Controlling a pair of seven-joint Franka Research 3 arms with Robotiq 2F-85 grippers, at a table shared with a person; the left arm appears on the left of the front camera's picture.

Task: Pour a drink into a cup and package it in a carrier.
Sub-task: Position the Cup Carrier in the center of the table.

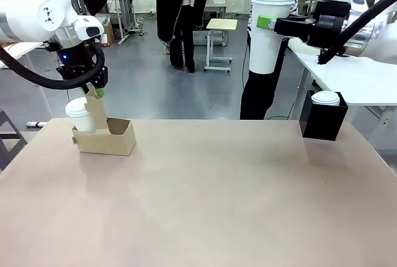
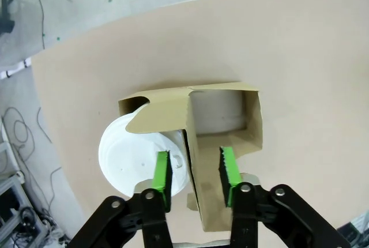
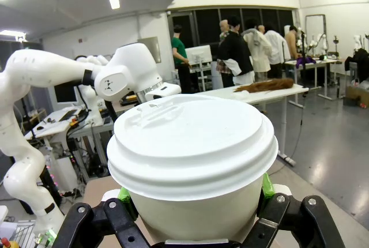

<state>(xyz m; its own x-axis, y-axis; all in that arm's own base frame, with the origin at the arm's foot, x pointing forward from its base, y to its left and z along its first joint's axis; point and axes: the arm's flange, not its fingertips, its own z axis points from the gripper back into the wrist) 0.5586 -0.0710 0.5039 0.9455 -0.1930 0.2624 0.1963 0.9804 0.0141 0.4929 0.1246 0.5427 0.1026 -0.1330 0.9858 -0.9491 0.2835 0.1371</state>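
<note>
Step in hand: we judge this to be the packaging stage. Every cup we see wears a lid, so the pouring looks done.
Left end effector (image 2: 195,151): it hangs over the low brown cardboard carrier (image 1: 115,144), half-closed astride its upright middle handle (image 2: 193,138). A sliver of gap shows beside the green ribbed pads (image 2: 163,170), so we cannot tell whether they pinch the handle.
Right end effector (image 1: 273,26): it is clamped around a tall white tapered paper cup with a domed plastic lid (image 1: 268,49), holding it upright high above the far right of the surface (image 1: 217,199).
Seated cup: a second lidded white paper cup (image 1: 80,115) stands in one round slot of the carrier, just beside the handle.
Free slot (image 2: 222,118): the compartment on the handle's other side lies open.
Off to the side: a black square box (image 1: 322,125) on the right carries a third cup (image 1: 325,98).
Next move: we expect the tall cup must cross to the carrier and go down plumb into the free slot, while the left end effector steadies the handle or gets clear.
Materials: the carrier is thin, matt, creased card and looks light enough to slide or tip. The tall cup has smooth paper walls that could dent under a hard squeeze, and its lid is glossy with a raised rim.
</note>
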